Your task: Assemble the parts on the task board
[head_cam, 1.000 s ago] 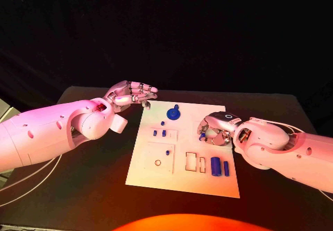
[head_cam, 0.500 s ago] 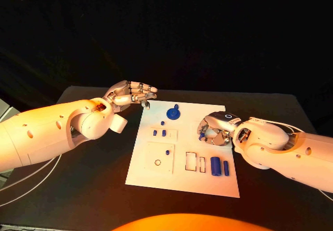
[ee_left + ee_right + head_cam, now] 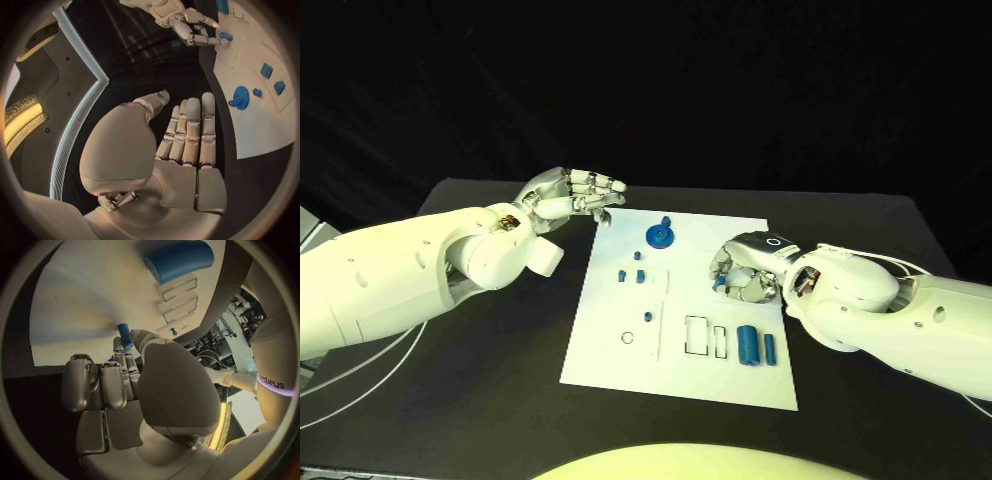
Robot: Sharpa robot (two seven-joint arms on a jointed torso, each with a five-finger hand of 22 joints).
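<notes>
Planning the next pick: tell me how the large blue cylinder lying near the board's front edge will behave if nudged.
The blue cylinder lies on its side on the flat task board, so it probably rolls sideways when nudged. It looks like smooth, rigid plastic, likely light and possibly slippery. A smaller blue peg beside it may get knocked.

Board (image 3: pixel 733 375) white. Parts blue: round gear (image 3: pixel 659 236), cylinder (image 3: pixel 749 345), small pegs (image 3: pixel 630 276). Table (image 3: pixel 488 400) black. Hands silver, left (image 3: pixel 574 195), right (image 3: pixel 740 270). Arms white.
</notes>
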